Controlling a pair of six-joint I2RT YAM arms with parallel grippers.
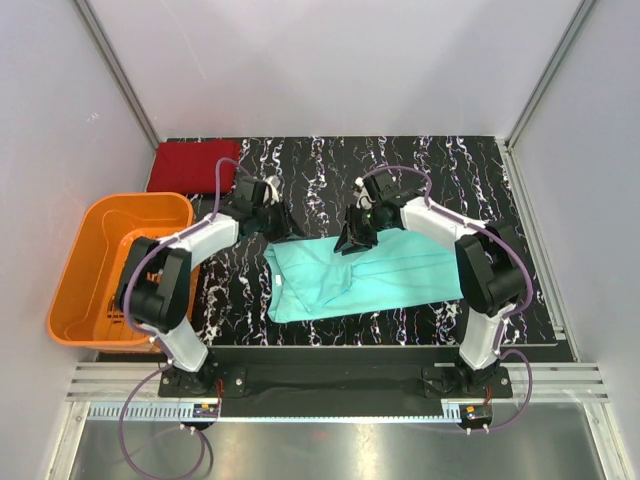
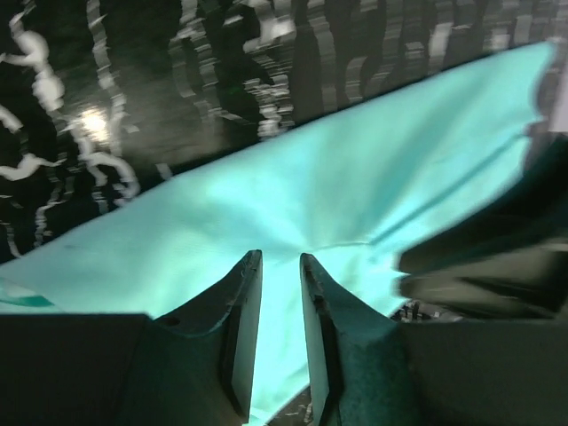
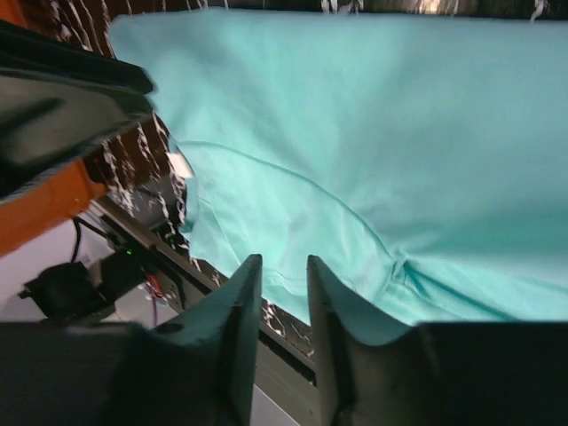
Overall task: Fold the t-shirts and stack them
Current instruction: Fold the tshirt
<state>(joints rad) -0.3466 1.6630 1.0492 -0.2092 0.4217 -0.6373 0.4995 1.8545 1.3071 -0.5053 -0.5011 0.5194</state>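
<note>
The light teal t-shirt [image 1: 360, 275] lies partly folded on the black marbled table, its left side doubled over. The dark red t-shirt [image 1: 193, 165] sits folded at the back left corner. My left gripper [image 1: 283, 228] hovers just over the teal shirt's far left corner. In the left wrist view its jaws [image 2: 279, 257] stand a little apart, with only the cloth [image 2: 337, 177] below showing through the gap. My right gripper [image 1: 352, 240] hangs over the shirt's far edge near the middle. It is open [image 3: 282, 260] too, nothing pinched, above the teal cloth [image 3: 373, 115].
An orange slatted basket [image 1: 110, 260] stands off the table's left edge. The two grippers are close together over the shirt's far edge. White walls close in the back and both sides. The table's front rail [image 1: 340, 372] runs by the arm bases.
</note>
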